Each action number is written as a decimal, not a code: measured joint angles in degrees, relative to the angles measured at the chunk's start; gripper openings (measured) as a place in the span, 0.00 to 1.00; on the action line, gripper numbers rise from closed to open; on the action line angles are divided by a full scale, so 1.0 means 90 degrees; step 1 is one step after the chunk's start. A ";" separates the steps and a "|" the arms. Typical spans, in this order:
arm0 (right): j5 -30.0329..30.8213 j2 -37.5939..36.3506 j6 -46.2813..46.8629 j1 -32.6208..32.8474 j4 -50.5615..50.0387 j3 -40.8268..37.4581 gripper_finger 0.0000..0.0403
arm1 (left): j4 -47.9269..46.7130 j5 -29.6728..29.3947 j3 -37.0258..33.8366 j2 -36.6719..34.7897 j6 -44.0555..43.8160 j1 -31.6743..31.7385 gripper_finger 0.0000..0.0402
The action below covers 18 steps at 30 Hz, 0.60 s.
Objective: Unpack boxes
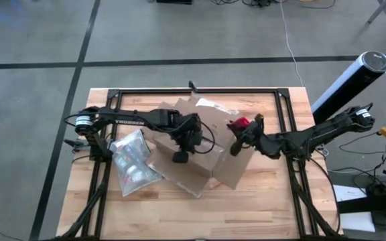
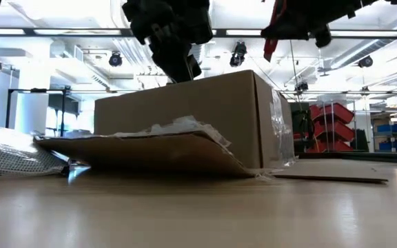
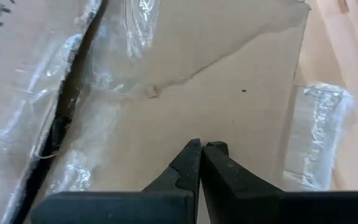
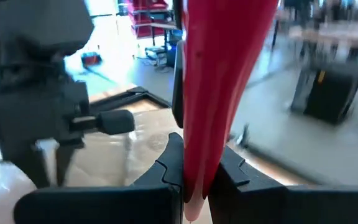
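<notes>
The brown cardboard box point(image 1: 210, 130) stands at the table's middle with clear tape and a white label point(image 1: 210, 104). Its flaps are spread, and one point(image 2: 143, 148) lies flat toward the near edge. My left gripper point(image 1: 179, 156) is shut and slants down over the box's taped top point(image 3: 166, 106), its tips point(image 2: 187, 72) just above the cardboard. My right gripper point(image 1: 241, 130) is shut on a small red utility knife point(image 1: 238, 123) above the box's right side, also seen high in the low view point(image 2: 274, 31). My left gripper: whether its shut tips point(image 3: 202, 149) touch the box top, I cannot tell. My right gripper pinches the red knife's body point(image 4: 197, 143) between its two fingers, which point nearly level toward the table's left. The knife runs on past the fingertips and hangs clear above the box.
A translucent grey-white zip pouch point(image 1: 133, 164) lies on the table left of the box, beside the near flap point(image 2: 5, 151). Black frame rails point(image 1: 283, 107) run round the tabletop. A grey cylinder point(image 1: 354, 77) stands beyond the right edge. The near strip of table point(image 1: 200, 214) is bare wood.
</notes>
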 joint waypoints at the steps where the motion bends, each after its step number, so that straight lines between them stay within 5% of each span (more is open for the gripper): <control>1: 0.0051 0.0000 0.0507 0.0018 -0.0165 0.0000 0.04 | 0.0050 -0.0124 0.0000 -0.0018 0.0000 -0.0002 0.00; 8: 0.0972 0.0012 0.3398 0.0526 -0.1157 0.0002 0.04 | 0.0151 -0.1778 0.0213 -0.0181 0.0185 -0.0002 0.00; 18: 0.1910 0.0015 0.7171 0.0950 -0.3052 0.0012 0.04 | 0.0877 -0.2450 0.0534 -0.0182 0.2463 0.0019 0.00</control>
